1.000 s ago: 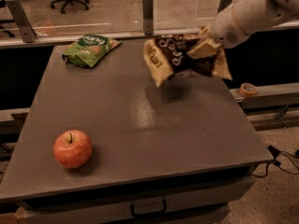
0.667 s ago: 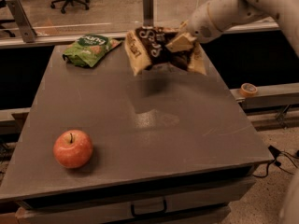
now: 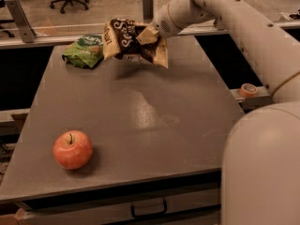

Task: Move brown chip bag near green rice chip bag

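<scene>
The brown chip bag, dark brown and cream with big white lettering, hangs in the air above the far middle of the grey table. My gripper is shut on its right part and holds it crumpled. The green rice chip bag lies flat at the table's far left corner, just left of the held bag and slightly below it in the view. The two bags look almost touching at their edges.
A red apple sits at the table's near left. My arm reaches in from the right over the far edge. An orange tape roll lies on a ledge to the right. A metal post stands behind the table.
My gripper has carried the brown chip bag left along the far side of the table, from the far right to just beside the green bag. The apple and green bag have not moved.
</scene>
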Robot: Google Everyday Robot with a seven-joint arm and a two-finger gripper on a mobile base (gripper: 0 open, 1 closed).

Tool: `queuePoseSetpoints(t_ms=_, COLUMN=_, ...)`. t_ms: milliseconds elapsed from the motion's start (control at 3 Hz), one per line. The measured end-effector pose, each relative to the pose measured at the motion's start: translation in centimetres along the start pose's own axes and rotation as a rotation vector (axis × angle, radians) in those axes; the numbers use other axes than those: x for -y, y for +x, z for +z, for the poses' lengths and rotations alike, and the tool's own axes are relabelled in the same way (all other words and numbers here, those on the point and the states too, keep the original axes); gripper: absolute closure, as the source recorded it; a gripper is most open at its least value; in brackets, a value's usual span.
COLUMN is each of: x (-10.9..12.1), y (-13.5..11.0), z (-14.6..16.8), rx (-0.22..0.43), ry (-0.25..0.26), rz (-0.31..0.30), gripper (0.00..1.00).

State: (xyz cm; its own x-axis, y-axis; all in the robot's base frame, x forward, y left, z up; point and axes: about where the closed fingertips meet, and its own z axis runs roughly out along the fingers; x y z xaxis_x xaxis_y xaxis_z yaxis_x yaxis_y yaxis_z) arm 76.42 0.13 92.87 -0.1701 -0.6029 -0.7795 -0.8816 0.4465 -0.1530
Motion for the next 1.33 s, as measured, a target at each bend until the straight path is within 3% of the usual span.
queuePoseSetpoints(t_ms=333, x=0.1, y=-0.2, z=3.7, rx=-0.033, ry=0.014, rz=0.061, gripper=0.84)
queuePoseSetpoints(t_ms=667, x=0.0, y=0.5, z=6.1, rx=-0.067, ry=0.036, rz=0.096, gripper=0.61)
queuePoseSetpoints(t_ms=1333, x=-0.1, y=0.7, z=6.9, rx=-0.069, ry=0.068, rz=0.08, gripper=0.14)
